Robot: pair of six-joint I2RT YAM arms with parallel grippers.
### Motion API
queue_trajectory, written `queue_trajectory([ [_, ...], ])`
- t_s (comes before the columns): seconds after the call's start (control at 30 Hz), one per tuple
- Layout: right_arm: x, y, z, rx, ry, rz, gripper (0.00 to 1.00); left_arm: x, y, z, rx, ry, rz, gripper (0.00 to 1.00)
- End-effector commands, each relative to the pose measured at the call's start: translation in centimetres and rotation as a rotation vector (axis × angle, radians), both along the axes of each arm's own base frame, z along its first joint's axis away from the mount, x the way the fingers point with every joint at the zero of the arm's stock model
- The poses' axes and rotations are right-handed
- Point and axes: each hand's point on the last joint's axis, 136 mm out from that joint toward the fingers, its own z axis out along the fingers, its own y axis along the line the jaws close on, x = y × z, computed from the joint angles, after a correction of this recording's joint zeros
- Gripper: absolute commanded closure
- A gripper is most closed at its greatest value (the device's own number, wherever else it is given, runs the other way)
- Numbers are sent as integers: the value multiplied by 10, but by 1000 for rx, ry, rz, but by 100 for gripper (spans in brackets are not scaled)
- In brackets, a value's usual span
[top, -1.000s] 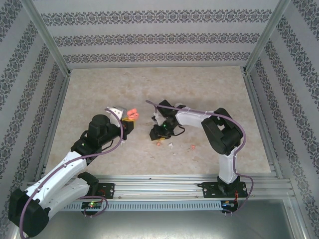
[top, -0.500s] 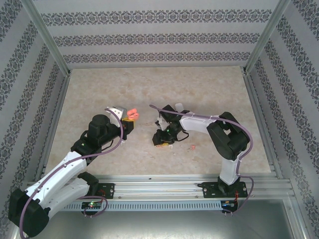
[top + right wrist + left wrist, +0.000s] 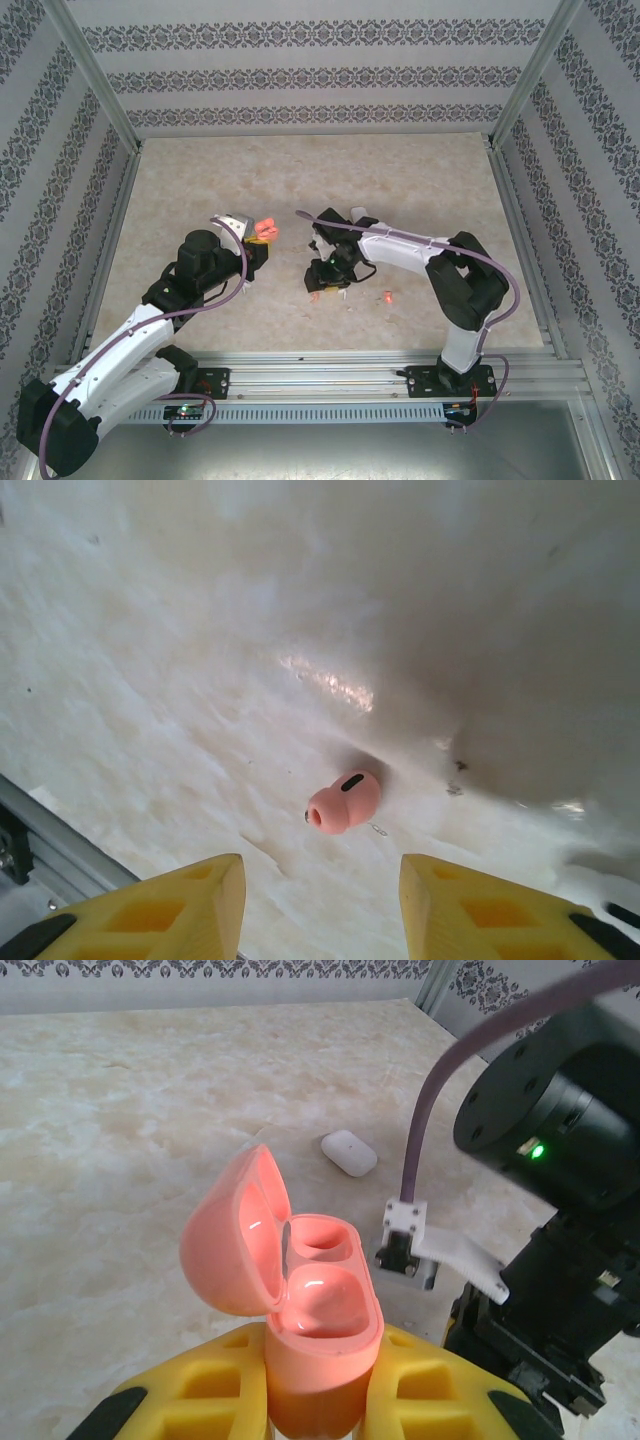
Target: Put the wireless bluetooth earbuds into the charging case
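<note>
Salmon-pink pebble-shaped plastic charging case point(image 3: 320, 1330) is clamped in the left gripper point(image 3: 320, 1400), its lower half pinched between the two yellow fingers point(image 3: 190, 1395).
- Case stands upright. Hinged lid point(image 3: 235, 1250) is swung open toward the left of the left wrist view, and the two glossy inner wells face up.
- Top view: the case is held off the beige marble-pattern table top point(image 3: 220, 170), left of centre and apart from the right arm.

Right gripper point(image 3: 318, 872) has its yellow fingers spread apart and holds nothing. It points down at the table.
- Salmon-pink earbud point(image 3: 343, 802) lies on the table just beyond the gap between the fingertips and touches neither finger. It has a dark oval slot on its upper face and a soft shadow behind it.
- Top view: right gripper sits low over the table near centre, to the right of the held case.

Other items:
- Small salmon-pink piece point(image 3: 383, 296) lies on the table to the right of the right gripper. It is too small to tell its shape.
- White pebble-shaped closed case point(image 3: 349, 1152) lies flat on the table beyond the held case, well apart from it.
- Black wrist housing of the right arm point(image 3: 560, 1110), with a green light and a purple cable point(image 3: 430, 1130), is at the right of the left wrist view.
</note>
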Motion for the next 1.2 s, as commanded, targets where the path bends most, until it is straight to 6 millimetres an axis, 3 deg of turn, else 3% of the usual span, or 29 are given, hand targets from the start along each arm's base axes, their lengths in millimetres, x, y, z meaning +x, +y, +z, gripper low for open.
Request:
queue_trajectory([
  [0.0,1,-9,14,-86,-43,-25,55,1,2,14,-10,-31,13,100],
  [0.37,-5,13,-5,-147,4,-55,55,1,4,10,21,-29,16,100],
  [0.63,-1,4,-19,-247,-1,-51,54,-2,6,7,42,-30,10,100],
  [1.17,-5,5,-36,-271,42,-43,58,-2,4,2,48,-27,-2,100],
])
